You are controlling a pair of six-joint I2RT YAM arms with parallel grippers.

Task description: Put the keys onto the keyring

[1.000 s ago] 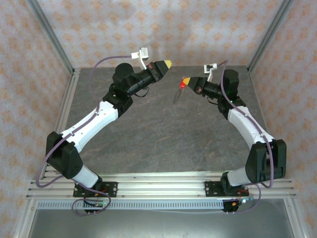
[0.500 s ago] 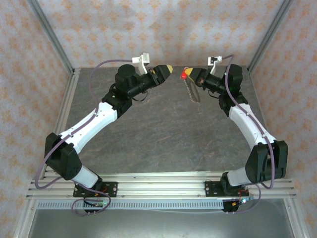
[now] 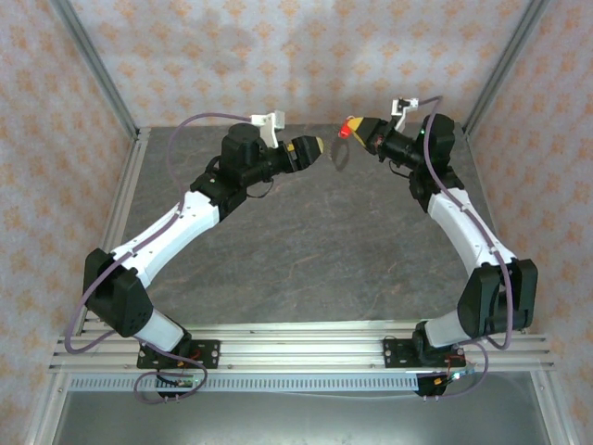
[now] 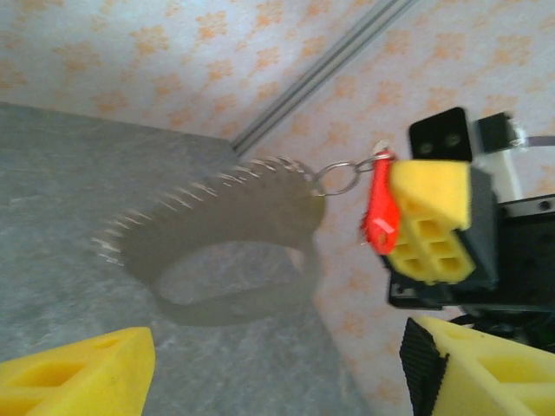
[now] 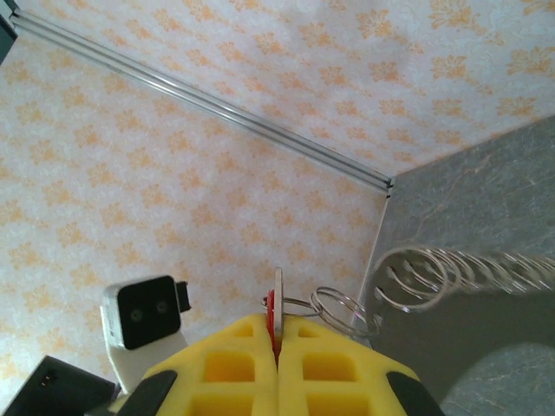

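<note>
The right gripper [image 3: 356, 130] has its yellow pads [image 5: 247, 368] pressed together on the key [image 4: 380, 212]. They pinch the red head, and in the right wrist view the key stands edge-on just above the seam between the pads.

A small ring [image 4: 334, 178] is hooked through the top of the key, on the side away from the pads. From this ring the chain [image 4: 230, 195] runs farther from the key. It is smeared by blur into a broad loop-like streak, so its exact shape cannot be told. From above, the chain hangs just below the key.

The left gripper [image 3: 315, 146] is near the key, on the chain's side. Its fingers [image 4: 78, 377] are spread wide with nothing between them. In the left wrist view the key and chain sit ahead of the gap, apart from both fingers.

The grey table [image 3: 278, 250] lies beneath the key, not touching it.
</note>
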